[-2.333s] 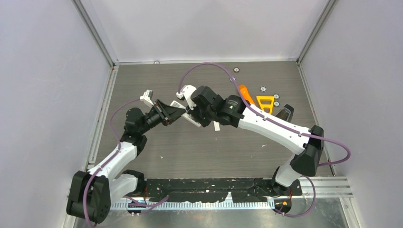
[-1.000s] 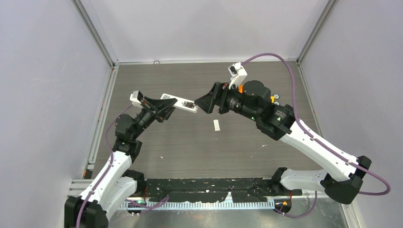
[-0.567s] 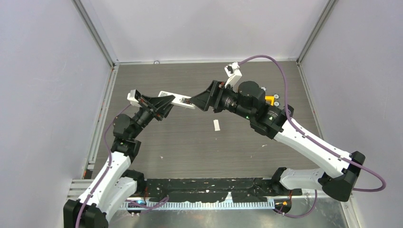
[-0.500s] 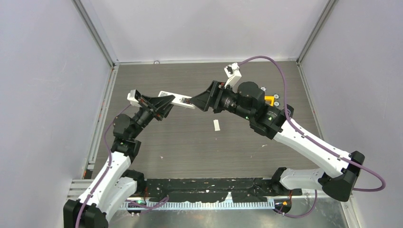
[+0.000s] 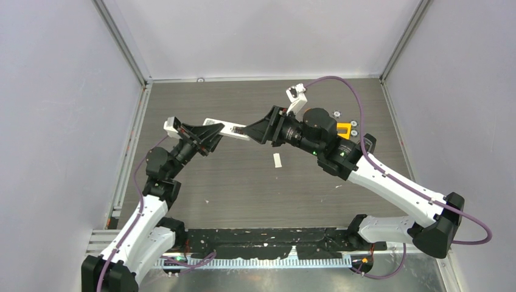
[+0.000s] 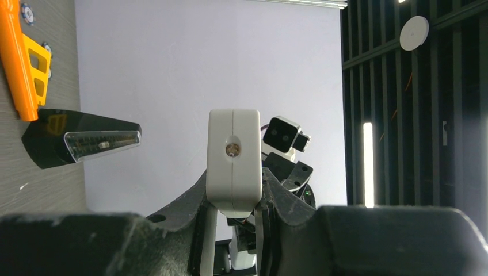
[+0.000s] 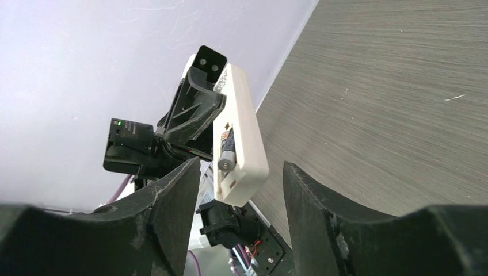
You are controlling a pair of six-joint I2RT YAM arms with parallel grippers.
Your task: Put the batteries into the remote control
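Spreading the right gripper [image 7: 240,168] around the near end of the remote control [image 7: 240,129], jaws parted, with a gap on each side and touching neither flank. Looking at a slim white bar held in the air above the table [image 5: 243,194], over its far middle part, with the back turned toward the right wrist camera and the battery bay lying open. Carrying one battery [image 7: 226,150] in that bay: a dark slim cylinder, pale metallic end pointing toward the right gripper, sitting along one side of the bay. Not being able to tell whether a second is lying beside it. Clamping the remote's other end in the left gripper [image 5: 216,131], jaws squeezed tight on the front and back faces, with the bar sticking out toward the right arm. Showing the left wrist camera only the plain white end face with a small round window.

Noting a small white strip [image 5: 277,160] lying flat on the table, nearer the arm bases than the remote. Seeing, farther off toward the table's far right, a black wedge [image 6: 80,141], an orange piece [image 6: 23,63] with cut-outs and small silver discs [image 5: 336,113], all well apart from the remote.
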